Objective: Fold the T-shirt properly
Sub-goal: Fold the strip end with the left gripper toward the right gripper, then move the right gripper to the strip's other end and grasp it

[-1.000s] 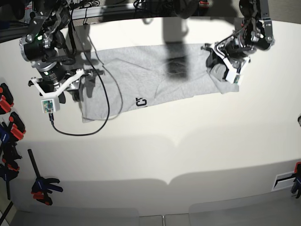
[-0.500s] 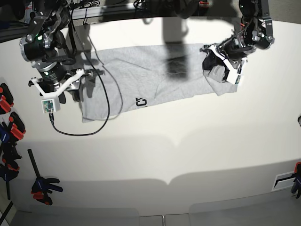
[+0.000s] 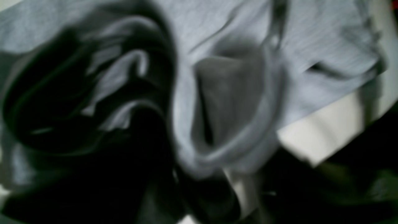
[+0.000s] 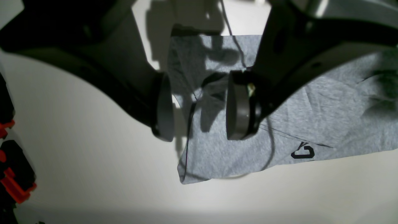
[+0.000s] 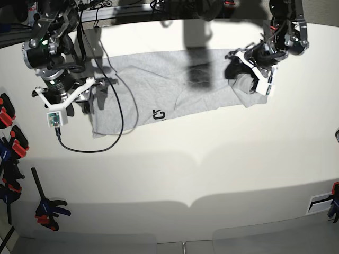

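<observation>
Across the far half of the pale cream surface (image 5: pixel 201 174) lies the light heather-grey cotton T-shirt (image 5: pixel 169 90), spread wide, with a bit of black lettering showing at its near hem. At its edge on the base view's right, the left pincer (image 5: pixel 244 74) sits among bunched cloth; the blurred wrist view shows folds close up, but whether it grips them cannot be told. Over the opposite edge, the right pincer (image 4: pixel 199 109) hangs with its dark pads (image 4: pixel 236 105) spread apart, a thin black cable (image 5: pixel 124 114) trailing across the fabric beneath.

Left end effector (image 5: pixel 244 74) w/ bunched T-shirt (image 5: pixel 169 90) edge now slightly further toward garment's middle
</observation>
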You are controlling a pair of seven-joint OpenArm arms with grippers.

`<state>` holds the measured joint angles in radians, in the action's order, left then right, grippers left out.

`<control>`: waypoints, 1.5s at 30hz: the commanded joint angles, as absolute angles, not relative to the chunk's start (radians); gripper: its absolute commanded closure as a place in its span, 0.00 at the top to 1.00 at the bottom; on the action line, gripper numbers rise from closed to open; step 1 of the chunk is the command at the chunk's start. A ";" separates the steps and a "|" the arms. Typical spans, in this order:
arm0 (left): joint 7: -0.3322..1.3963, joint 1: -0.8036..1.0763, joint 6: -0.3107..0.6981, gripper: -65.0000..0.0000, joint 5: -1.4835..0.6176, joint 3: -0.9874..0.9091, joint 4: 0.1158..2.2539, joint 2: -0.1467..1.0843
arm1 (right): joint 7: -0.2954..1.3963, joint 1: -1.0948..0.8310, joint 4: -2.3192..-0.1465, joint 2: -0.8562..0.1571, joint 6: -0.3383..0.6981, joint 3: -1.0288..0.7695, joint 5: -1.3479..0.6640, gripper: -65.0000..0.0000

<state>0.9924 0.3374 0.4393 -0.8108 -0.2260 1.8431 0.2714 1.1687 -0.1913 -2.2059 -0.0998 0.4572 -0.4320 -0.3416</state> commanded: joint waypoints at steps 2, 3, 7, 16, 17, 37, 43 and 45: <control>0.971 0.330 0.513 0.55 -0.917 -0.217 1.861 0.278 | 1.142 -0.183 -2.223 -0.108 0.464 -0.434 -0.352 0.41; 0.971 0.330 0.540 0.60 -0.960 -0.212 1.861 0.278 | 1.142 -0.183 -2.223 -0.108 0.464 -0.434 -0.352 0.41; 0.966 0.329 0.603 0.63 -1.023 -0.206 1.861 0.278 | 1.143 -0.183 -2.223 -0.108 0.464 -0.434 -0.351 0.41; 0.963 0.329 0.603 0.63 -1.003 -0.209 1.861 0.278 | 1.145 -0.183 -2.223 -0.108 0.465 -0.434 -0.339 0.41; 0.963 0.329 0.603 0.63 -0.991 -0.209 1.861 0.278 | 1.143 -0.183 -2.223 -0.108 0.466 -0.434 -0.317 0.41; 0.964 0.330 0.603 0.63 -0.989 -0.209 1.861 0.278 | 0.986 -0.186 -1.937 -0.169 0.472 -0.479 -0.174 0.41; 0.964 0.330 0.603 0.63 -0.989 -0.209 1.861 0.278 | 1.019 -0.186 -1.768 -0.169 0.472 -0.493 -0.224 0.52; 0.964 0.330 0.603 0.63 -0.989 -0.209 1.861 0.278 | 1.021 -0.186 -1.718 -0.168 0.472 -0.493 -0.225 0.61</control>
<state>0.9871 0.3374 0.5926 -0.9642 -0.2039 1.8431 0.2718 1.0382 -0.1967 -1.6997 -0.1600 0.4717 -0.4889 -0.2153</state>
